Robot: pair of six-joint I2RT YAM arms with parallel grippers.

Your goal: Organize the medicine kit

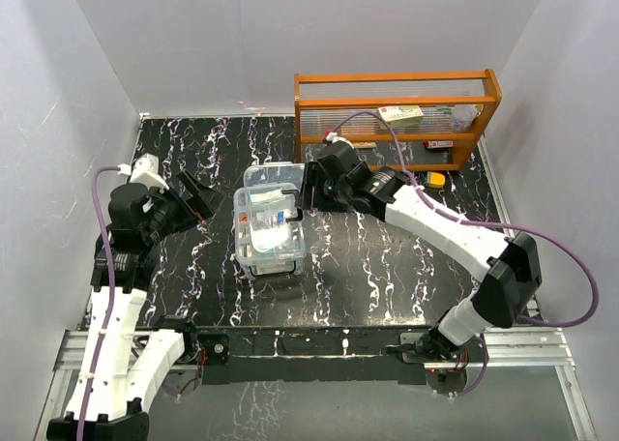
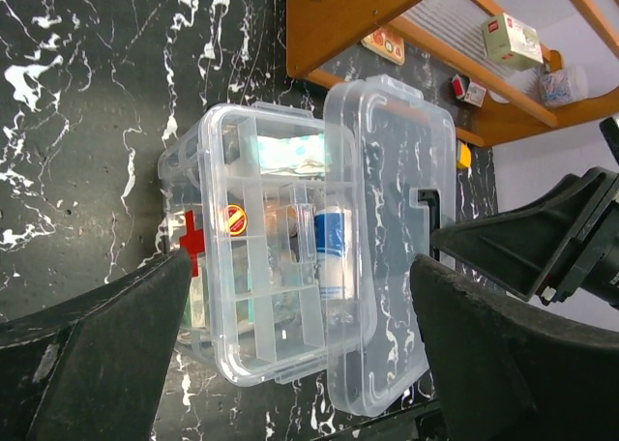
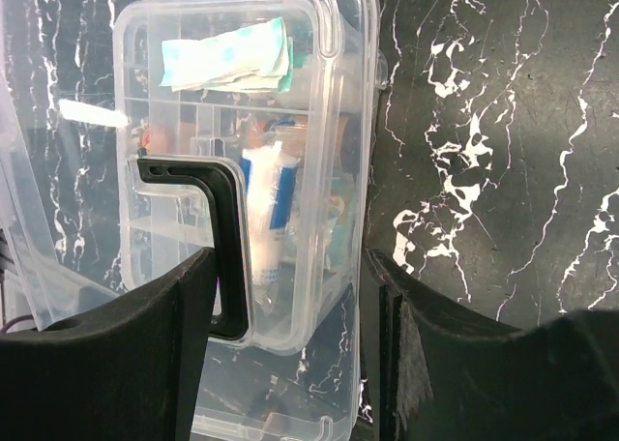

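the medicine kit [image 1: 271, 233] sits in the middle of the table [image 1: 387, 267], its lid [image 2: 387, 248] tipped up with the right gripper [image 3: 290, 257] astride it near the dark handle [image 3: 227, 248], likely to swing it closed, though a real pinch i cannot tell; the left gripper [image 1: 198, 197] hovers wide open alongside.

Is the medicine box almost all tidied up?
Nearly, I think. Packets and a blue-labelled bottle already sit inside the medicine kit. The right end effector is at the raised lid; the left end effector hovers open. Closing the lid looks left.
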